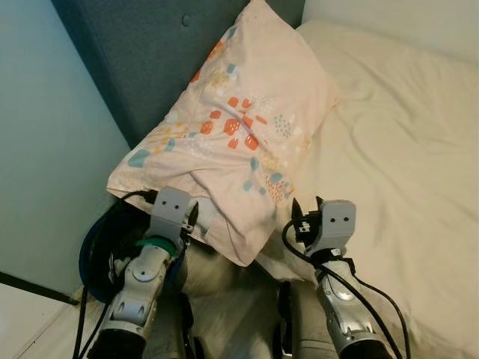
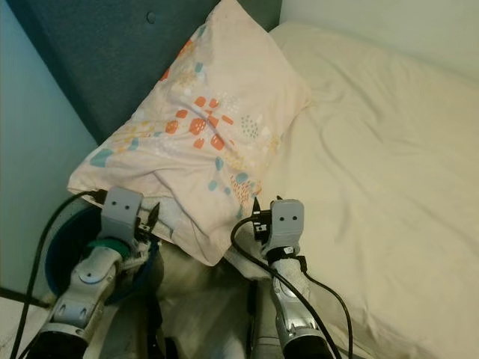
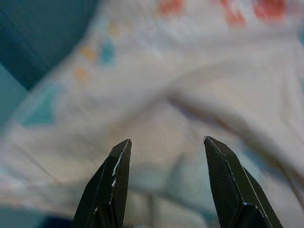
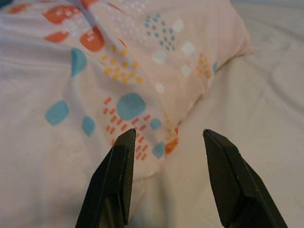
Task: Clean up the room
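Pillow on bed, L gripper & R gripper fingers wide apart, holding nothing

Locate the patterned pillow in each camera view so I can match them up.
Left eye: pillow centre, leaning on the headboard.
Right eye: pillow left of centre.
Left wrist: blurred, beyond the open left gripper.
Right wrist: beyond the open right gripper, beside the sheet.
Shared landmark: its orange patches.

Both silver arms extend forward toward twelve o'clock, side by side. Left gripper: two black fingers parted, tips apart and holding nothing. Right gripper: fingers likewise spread wide, a black cable looping along its wrist.
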Tool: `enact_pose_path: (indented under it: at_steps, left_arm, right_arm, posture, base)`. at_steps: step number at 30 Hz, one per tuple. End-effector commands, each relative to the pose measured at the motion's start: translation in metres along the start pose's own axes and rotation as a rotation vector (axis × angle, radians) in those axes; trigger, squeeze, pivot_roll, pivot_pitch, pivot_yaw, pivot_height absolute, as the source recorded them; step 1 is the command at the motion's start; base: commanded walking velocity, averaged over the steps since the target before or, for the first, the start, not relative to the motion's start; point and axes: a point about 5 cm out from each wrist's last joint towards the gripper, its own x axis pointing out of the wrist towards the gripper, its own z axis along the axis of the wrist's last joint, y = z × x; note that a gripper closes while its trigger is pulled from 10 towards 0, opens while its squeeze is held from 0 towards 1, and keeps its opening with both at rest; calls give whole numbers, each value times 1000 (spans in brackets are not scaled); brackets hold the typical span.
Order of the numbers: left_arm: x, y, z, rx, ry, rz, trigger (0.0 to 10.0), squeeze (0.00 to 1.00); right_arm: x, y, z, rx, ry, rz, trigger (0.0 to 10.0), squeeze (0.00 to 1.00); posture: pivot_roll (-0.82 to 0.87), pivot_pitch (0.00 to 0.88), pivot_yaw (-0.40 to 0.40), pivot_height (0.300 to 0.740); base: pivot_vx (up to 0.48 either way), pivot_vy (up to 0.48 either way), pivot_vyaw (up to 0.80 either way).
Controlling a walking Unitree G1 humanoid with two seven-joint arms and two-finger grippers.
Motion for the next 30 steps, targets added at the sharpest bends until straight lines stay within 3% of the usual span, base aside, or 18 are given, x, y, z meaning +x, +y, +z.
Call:
enact_pose_path:
  at_steps: [1,5,12,13,15,16,17,18,19,20,22,23,27,29,30]
  left_arm:
    - [0,6,-3,-7,5,24,10000,0]
    - [11,9,3,2,-5,31,10000,0]
    - [38,9,6,-24,77,13,10000,0]
    - [41,11,9,14,61,17,10000,0]
    - [45,16,21,203,-26,0,10000,0]
    - [45,16,21,203,-26,0,10000,0]
    - [44,18,29,328,-94,-22,10000,0]
    - [44,18,29,328,-94,-22,10000,0]
    - [42,18,37,478,-165,-75,10000,0]
    - [42,18,37,478,-165,-75,10000,0]
    - [35,16,42,747,-257,-213,10000,0]
    - [33,17,42,810,-266,-255,10000,0]
    - [32,24,40,879,-229,-299,10000,0]
    - [32,29,36,925,-178,-354,10000,0]
    - [35,33,38,875,-152,-340,10000,0]
  right_arm:
    - [-2,1,-3,-3,15,6,10000,0]
    - [0,2,0,-3,14,6,10000,0]
    - [15,7,8,43,4,1,10000,0]
    - [17,8,11,45,-4,-1,10000,0]
    - [22,7,16,46,-20,-8,10000,0]
    - [22,7,16,46,-20,-8,10000,0]
    - [25,5,19,48,-32,-15,10000,0]
    - [25,5,19,48,-32,-15,10000,0]
    - [27,2,24,48,-50,-31,10000,0]
    - [27,2,24,48,-50,-31,10000,0]
    - [31,-6,35,50,-90,-77,10000,0]
    - [32,-12,39,56,-102,-106,10000,0]
    - [33,-25,40,92,-98,-180,10000,0]
    - [35,-32,31,166,-36,-199,10000,0]
    - [40,-27,24,261,22,-157,10000,0]
  posture:
    - [-56,153,83,585]
    - [-48,178,90,570]
    - [-53,234,105,565]
    - [-57,251,111,565]
    - [-62,260,114,565]
    - [-62,260,114,565]
    - [-64,271,117,565]
    - [-64,271,117,565]
    - [-65,277,119,565]
    - [-65,277,119,565]
    - [-62,283,121,565]
    - [-62,283,121,565]
    - [-62,283,121,565]
    - [-54,287,119,565]
    - [-54,285,118,565]
  base:
    - [0,0,0]
    - [0,0,0]
    - [0,0,0]
    - [0,0,0]
    - [0,0,0]
    - [0,0,0]
    - [0,0,0]
    - [0,0,0]
    - [0,0,0]
    - [0,0,0]
    - [0,0,0]
    - [0,0,0]
    - [0,0,0]
    - [0,0,0]
    - [0,0,0]
